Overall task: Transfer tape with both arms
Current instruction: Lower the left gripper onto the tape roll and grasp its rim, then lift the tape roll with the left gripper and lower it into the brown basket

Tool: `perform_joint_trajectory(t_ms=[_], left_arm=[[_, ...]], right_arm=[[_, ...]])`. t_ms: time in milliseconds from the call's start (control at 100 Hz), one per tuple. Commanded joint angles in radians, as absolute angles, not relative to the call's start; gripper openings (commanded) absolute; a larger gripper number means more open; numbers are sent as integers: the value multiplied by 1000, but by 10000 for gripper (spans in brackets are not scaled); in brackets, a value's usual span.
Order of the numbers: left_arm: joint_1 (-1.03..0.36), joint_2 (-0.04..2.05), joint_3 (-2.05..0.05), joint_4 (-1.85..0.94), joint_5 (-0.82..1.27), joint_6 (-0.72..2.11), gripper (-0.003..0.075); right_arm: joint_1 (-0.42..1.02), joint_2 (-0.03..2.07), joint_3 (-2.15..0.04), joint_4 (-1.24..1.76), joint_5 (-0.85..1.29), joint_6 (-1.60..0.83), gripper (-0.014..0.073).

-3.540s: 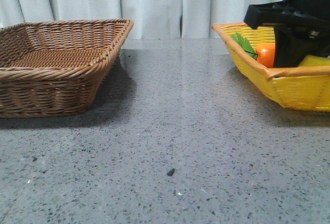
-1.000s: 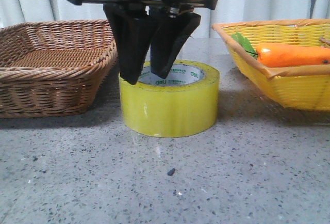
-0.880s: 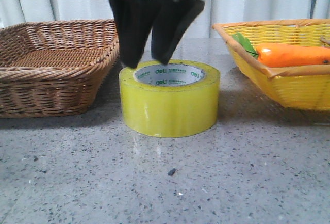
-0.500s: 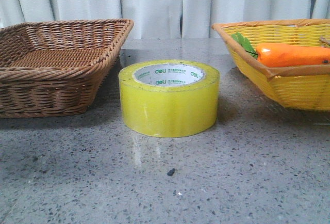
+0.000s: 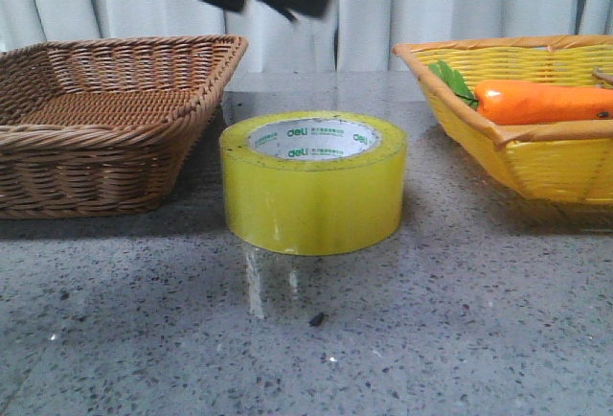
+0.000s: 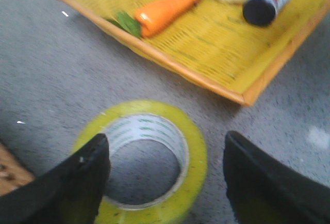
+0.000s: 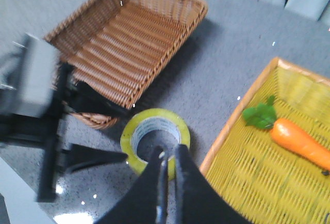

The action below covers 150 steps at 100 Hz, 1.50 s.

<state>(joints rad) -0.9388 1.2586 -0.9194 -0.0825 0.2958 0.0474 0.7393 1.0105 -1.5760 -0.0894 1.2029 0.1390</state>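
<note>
Yellow tape [image 5: 313,184] roll lies flat on the table, white core upward.

A robot test bench in a lab-like room: a speckled grey stone tabletop [image 5: 431,320] bearing staged wicker baskets [image 5: 105,119], backed along its far edge by pale curtains [image 5: 421,4].

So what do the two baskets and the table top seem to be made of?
Brown basket: woven wicker or rattan, matte strands. Yellow basket: similar weave, possibly plastic, slightly glossy. Table: grey speckled stone or imitation, polished enough to reflect the tape.
</note>
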Motion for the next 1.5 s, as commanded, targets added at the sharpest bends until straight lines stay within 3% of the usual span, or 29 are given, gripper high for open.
perform_joint_trajectory(t_ms=[0,220,630,990,1490], left_arm=[[-960,1308,-1012,-92,307,40,441],[-970,1471,-1124,-92,417,40,441],[-970,1594,-1137,-90,411,49,436],[-970,1596,-1137,-90,388,49,185],[-970,1590,-1220,-90,443,49,81]], right_arm=[[737,953,-1607,-115,1151,148,-73],[737,888,-1607,-115,1227,149,-73],[737,886,-1607,-115,1271,149,-73],[737,886,-1607,-115,1273,149,-73],[737,886,-1607,-115,1273,149,-73]])
